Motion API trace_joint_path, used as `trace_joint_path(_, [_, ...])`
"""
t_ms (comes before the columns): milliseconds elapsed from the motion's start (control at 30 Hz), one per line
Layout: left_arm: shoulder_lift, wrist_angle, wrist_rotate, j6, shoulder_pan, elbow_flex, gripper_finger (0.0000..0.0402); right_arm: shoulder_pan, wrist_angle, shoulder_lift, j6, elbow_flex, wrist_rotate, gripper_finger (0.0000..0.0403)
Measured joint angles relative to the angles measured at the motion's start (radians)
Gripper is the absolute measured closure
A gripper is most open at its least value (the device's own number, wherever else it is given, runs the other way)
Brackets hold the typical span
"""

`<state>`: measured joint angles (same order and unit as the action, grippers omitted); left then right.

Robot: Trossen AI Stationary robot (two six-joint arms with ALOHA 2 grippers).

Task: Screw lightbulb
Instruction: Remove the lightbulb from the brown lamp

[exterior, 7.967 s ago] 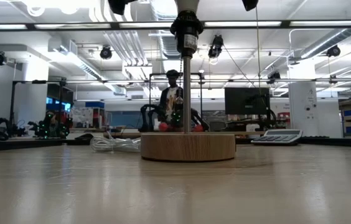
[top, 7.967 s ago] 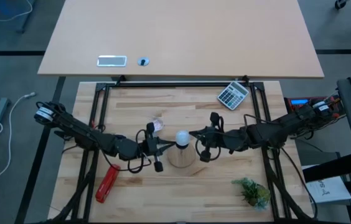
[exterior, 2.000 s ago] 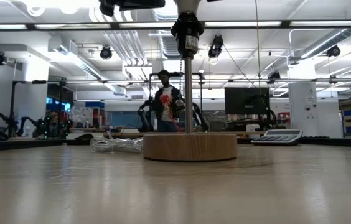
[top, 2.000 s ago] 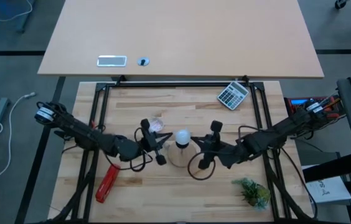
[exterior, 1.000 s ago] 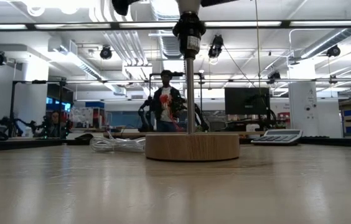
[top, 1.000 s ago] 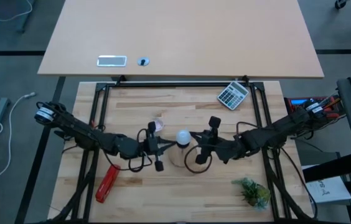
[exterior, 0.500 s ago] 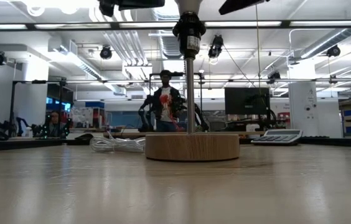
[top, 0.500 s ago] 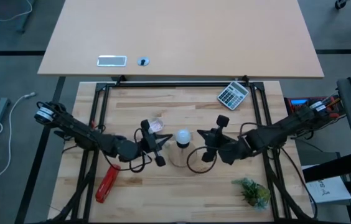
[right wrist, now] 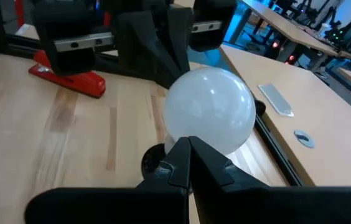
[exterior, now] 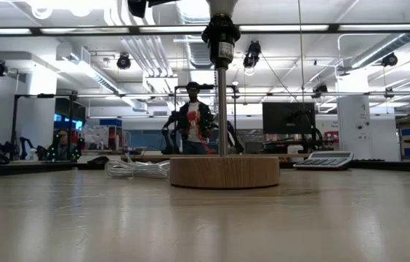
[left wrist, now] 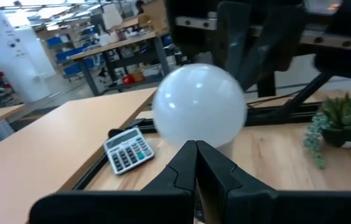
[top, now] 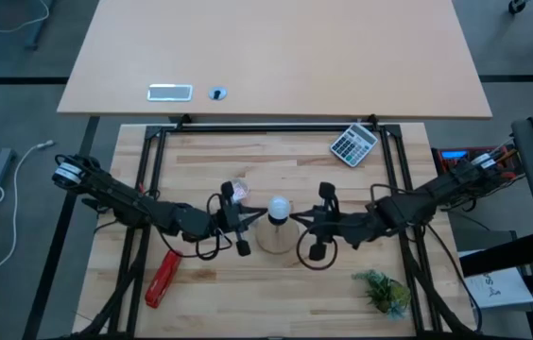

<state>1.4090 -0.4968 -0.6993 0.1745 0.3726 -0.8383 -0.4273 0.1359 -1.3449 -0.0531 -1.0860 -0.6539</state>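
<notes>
Lightbulb (top: 278, 207): table centre — standing atop the wooden lamp base (exterior: 224, 172).
Left gripper (top: 256, 220): at the bulb's 9 o'clock, fingers pressed together, empty.
Right gripper (top: 295, 218): at its 3 o'clock — likewise closed, holding nothing.

white lightbulb (top: 278, 206), red stapler (top: 162, 279), tan wooden disc (exterior: 224, 172)

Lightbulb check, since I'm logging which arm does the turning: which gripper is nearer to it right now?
Roughly equal. The left gripper sits shut just left of the lightbulb, and the right gripper sits shut just right of it, tips pointing at its base.
</notes>
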Motion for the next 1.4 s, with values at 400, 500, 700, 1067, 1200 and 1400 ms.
trace_joint_path(400, [0.0,-0.01,0.044,-0.008,0.0,0.0,0.0402,0.022,0.01,0.0,-0.004,0.01,-0.028,0.0403])
trace_joint_path(500, [0.0,-0.018,0.054,-0.008,0.0,0.0,0.0401,0.022,0.017,0.0,-0.018,0.011,-0.079,0.0403])
trace_joint_path(700, [0.0,-0.013,0.029,-0.007,0.009,0.0,0.0402,0.022,0.03,0.0,-0.027,0.016,-0.132,0.0403])
trace_joint_path(1067, [-0.001,-0.028,-0.116,0.136,-0.01,-0.016,0.0402,0.008,0.029,0.0,-0.011,0.017,-0.03,0.0403])
trace_joint_path(1200, [0.0,0.02,0.009,0.142,-0.034,-0.067,0.0401,0.009,0.001,-0.004,-0.025,0.017,-0.02,0.0403])
trace_joint_path(1400, [0.002,0.148,0.02,0.076,-0.036,-0.129,0.0401,0.02,-0.008,-0.014,-0.026,0.017,-0.035,0.0403])
